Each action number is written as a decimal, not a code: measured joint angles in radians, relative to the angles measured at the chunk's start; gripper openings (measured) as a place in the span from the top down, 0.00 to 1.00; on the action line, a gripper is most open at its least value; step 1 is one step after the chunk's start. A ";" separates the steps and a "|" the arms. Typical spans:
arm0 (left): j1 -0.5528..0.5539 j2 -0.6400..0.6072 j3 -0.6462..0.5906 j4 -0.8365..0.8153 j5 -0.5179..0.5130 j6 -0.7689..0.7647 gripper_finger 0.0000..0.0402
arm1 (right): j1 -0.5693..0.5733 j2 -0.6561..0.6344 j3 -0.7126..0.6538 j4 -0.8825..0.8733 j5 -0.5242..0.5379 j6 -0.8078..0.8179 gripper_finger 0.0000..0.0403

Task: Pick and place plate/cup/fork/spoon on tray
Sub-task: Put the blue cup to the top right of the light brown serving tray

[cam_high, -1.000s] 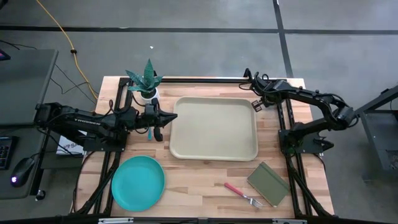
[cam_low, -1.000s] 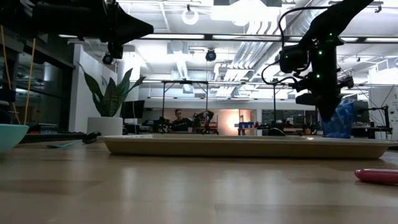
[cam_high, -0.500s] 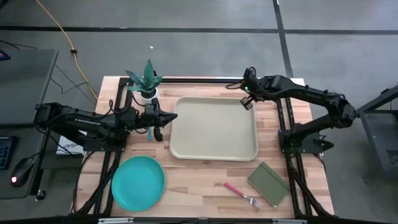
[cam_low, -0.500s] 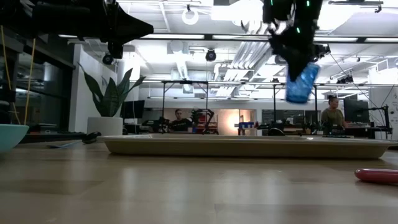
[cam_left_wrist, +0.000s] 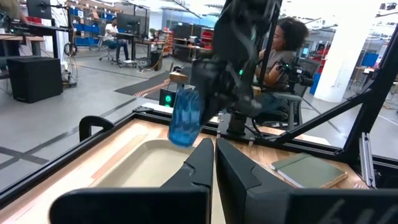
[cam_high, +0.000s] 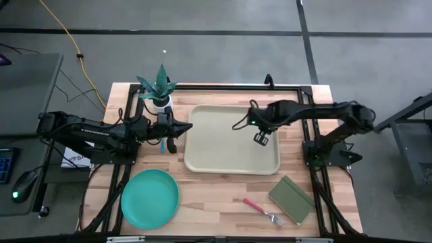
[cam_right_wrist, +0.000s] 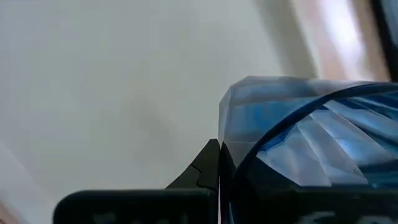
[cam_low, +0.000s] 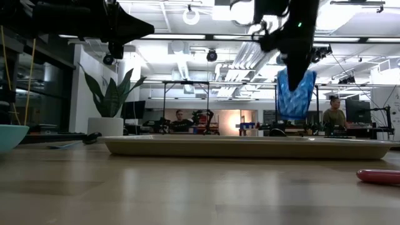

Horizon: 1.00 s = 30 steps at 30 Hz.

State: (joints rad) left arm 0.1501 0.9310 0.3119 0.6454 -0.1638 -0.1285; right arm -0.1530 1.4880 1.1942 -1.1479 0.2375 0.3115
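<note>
- Right gripper (cam_high: 260, 137) clamped on the blue cup (cam_low: 295, 94), held clear above the beige tray (cam_high: 202, 152) right half, likely so it clears the rim before lowering.
- Left gripper (cam_high: 177, 127) waits beside the tray's left edge, fingers together.
- Half a second ago the cup hung higher, over the tray's far-right corner; now it is lower and further inward.

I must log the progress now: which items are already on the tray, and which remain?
Nothing rests on the tray yet. In hand: the right gripper holds the cup in the air above it. Left: the plate and fork lie on the table. The spoon is not clearly visible. The left gripper waits beside the tray.
</note>
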 joint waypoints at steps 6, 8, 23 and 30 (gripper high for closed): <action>0.000 0.000 0.000 0.002 0.000 0.001 1.00 | -0.069 0.130 0.000 0.012 -0.039 -0.117 1.00; 0.000 0.000 0.000 0.002 0.000 0.001 1.00 | -0.093 0.151 0.000 0.030 -0.044 -0.145 1.00; 0.000 0.000 0.000 0.002 0.002 -0.017 1.00 | -0.181 0.155 0.000 0.099 -0.164 -0.128 1.00; 0.000 0.000 0.000 0.002 0.002 -0.017 1.00 | -0.173 0.155 0.000 0.099 -0.160 -0.072 0.98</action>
State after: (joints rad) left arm 0.1501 0.9310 0.3119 0.6472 -0.1616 -0.1459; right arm -0.3264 1.6432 1.1938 -1.0485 0.0772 0.2393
